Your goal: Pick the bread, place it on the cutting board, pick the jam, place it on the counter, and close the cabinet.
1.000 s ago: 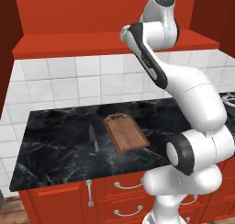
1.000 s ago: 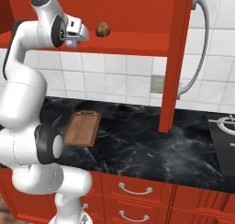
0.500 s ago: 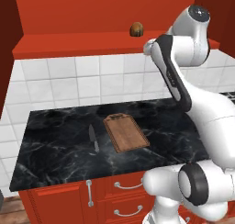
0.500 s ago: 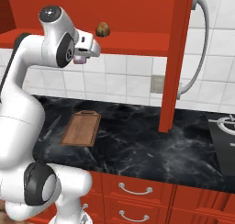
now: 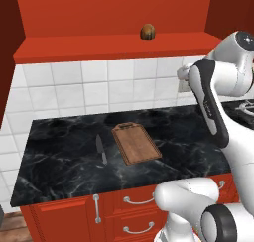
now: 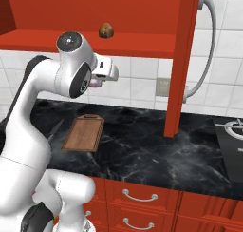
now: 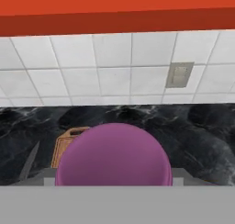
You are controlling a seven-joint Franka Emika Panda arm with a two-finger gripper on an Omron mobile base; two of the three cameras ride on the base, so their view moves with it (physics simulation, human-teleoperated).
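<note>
Jam aloft over the counter, bread not yet on the board

Right base view, L to R: cutting board (image 6: pixel 84 132) lies flat at 7 o'clock from the pincer (image 6: pixel 98 82), long axis running front-to-back w/ handle tab toward the tiles. The pincer looks clamped on the jam (image 7: pixel 114 154), though its tips are hidden behind the jar. Bread (image 6: pixel 106 30) sits on the cabinet (image 6: pixel 182 60) shelf at 12 o'clock. Bare counter (image 6: pixel 142 145) is at 5–6 o'clock, so the set-down prob. needs a straight descent, clear of the board.

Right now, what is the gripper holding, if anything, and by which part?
The gripper holds the jam. Its fingers are on either side of the jar, so it is held by its sides.
</note>
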